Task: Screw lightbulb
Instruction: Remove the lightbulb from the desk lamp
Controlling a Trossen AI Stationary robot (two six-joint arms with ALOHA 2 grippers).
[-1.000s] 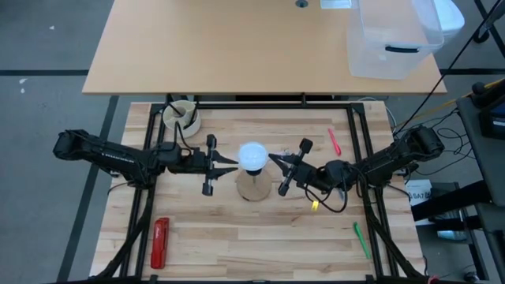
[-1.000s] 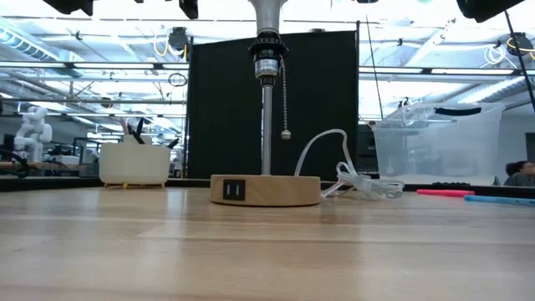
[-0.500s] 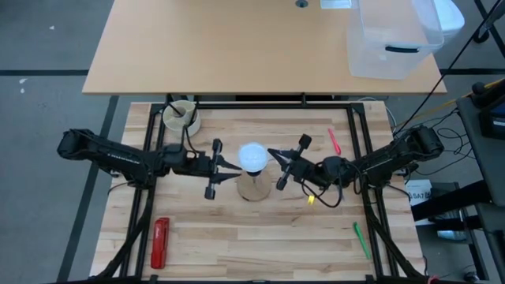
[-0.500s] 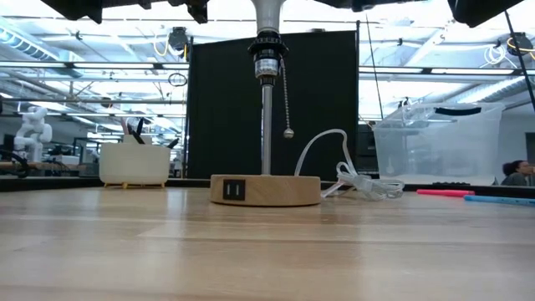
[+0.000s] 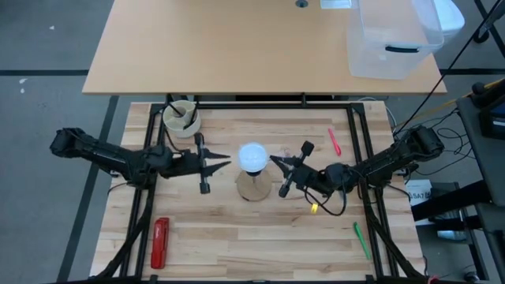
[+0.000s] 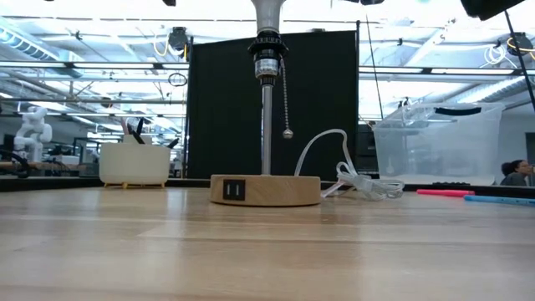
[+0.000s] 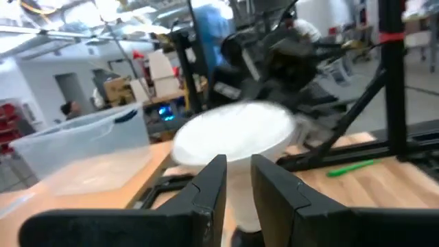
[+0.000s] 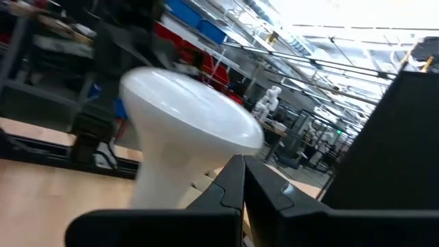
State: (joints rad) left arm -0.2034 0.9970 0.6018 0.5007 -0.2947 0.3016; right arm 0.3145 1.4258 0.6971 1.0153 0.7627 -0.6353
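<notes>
Since half a second earlier, the left gripper (image 5: 226,164) had drawn back from the lightbulb (image 5: 252,156), leaving a clear gap between its fingertips and the white dome in the high view; the right gripper (image 5: 274,162) had stayed close by on the other side. The lightbulb itself had not moved. It sat upright at the top of the lamp, its dome directly above the round wooden base (image 5: 253,187) near the middle of the slatted wooden table (image 5: 237,237).

From the left wrist camera, the left gripper's two dark fingers (image 7: 209,189) stood narrowly apart with nothing between them, the bulb (image 7: 233,137) just beyond their tips. From the right wrist camera, the right gripper's fingers (image 8: 233,185) were pressed together, empty, with the bulb (image 8: 185,130) close in front.

At table height, the lamp's metal stem (image 6: 267,125) rose from the wooden base (image 6: 265,190) to a black socket (image 6: 267,60), a pull chain (image 6: 286,104) hanging beside it and a white cord (image 6: 343,171) coiled at the base's far side.

Elsewhere on the table lay a red tool (image 5: 160,241) near the front left, a green pen (image 5: 360,239) at the front right, a pink pen (image 5: 334,142) behind the right arm, and a cream holder (image 5: 181,117) at the back left. A clear plastic bin (image 5: 390,39) stood on the desk behind.
</notes>
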